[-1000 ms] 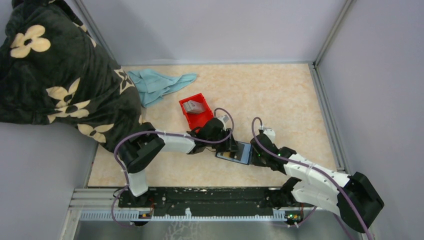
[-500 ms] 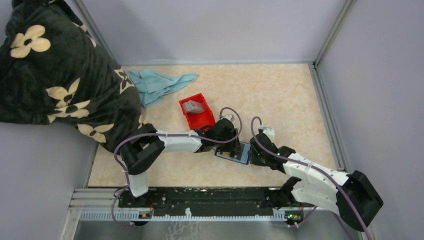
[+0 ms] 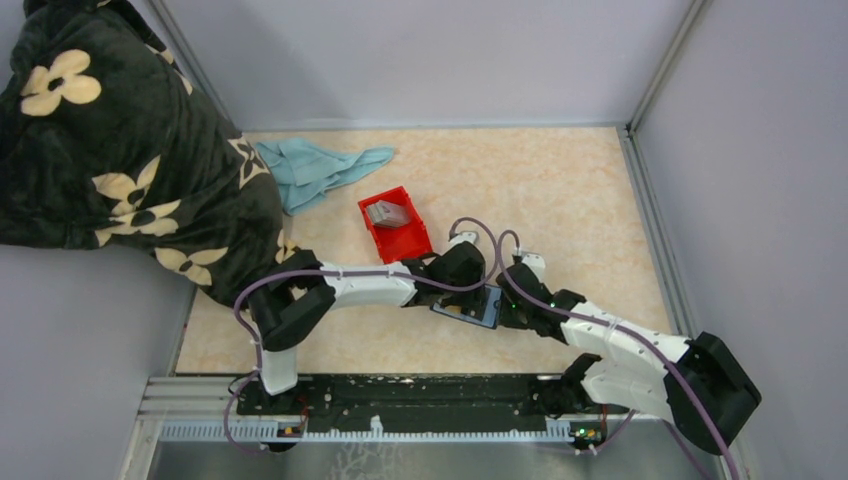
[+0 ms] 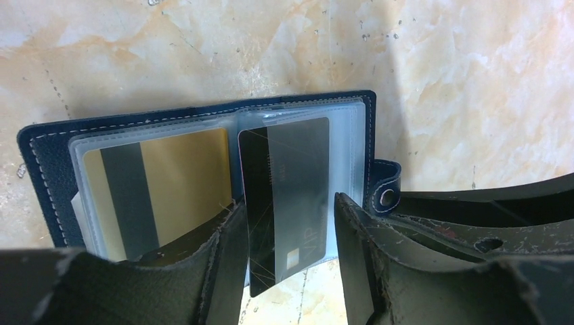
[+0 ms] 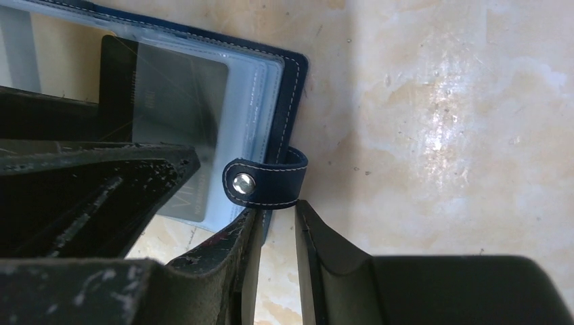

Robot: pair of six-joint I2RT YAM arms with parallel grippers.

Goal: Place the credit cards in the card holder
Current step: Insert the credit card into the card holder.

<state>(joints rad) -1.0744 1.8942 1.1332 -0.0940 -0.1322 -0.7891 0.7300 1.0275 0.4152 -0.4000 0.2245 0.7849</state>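
Holder [image 3: 470, 305] lies open on the table [image 3: 560, 190], front middle. One card [image 4: 169, 183] sits in its left sleeve, another card [image 4: 288, 196] pokes out of the right. Bin [image 3: 393, 225] behind-left, cloth [image 3: 320, 170] further back.

On your counter [image 3: 560, 190], a peach, marble-patterned surface, you have a small red plastic bin [image 3: 400, 242] sitting near the middle, open side up. Behind it and to the left, a teal cloth [image 3: 315, 170] lies crumpled, one corner trailing toward the bin without reaching it. A big dark blanket [image 3: 110, 150] with pale flower prints fills the far left and hangs over the counter's left edge, touching the cloth. Plain grey walls [image 3: 420, 60] close you in on three sides.
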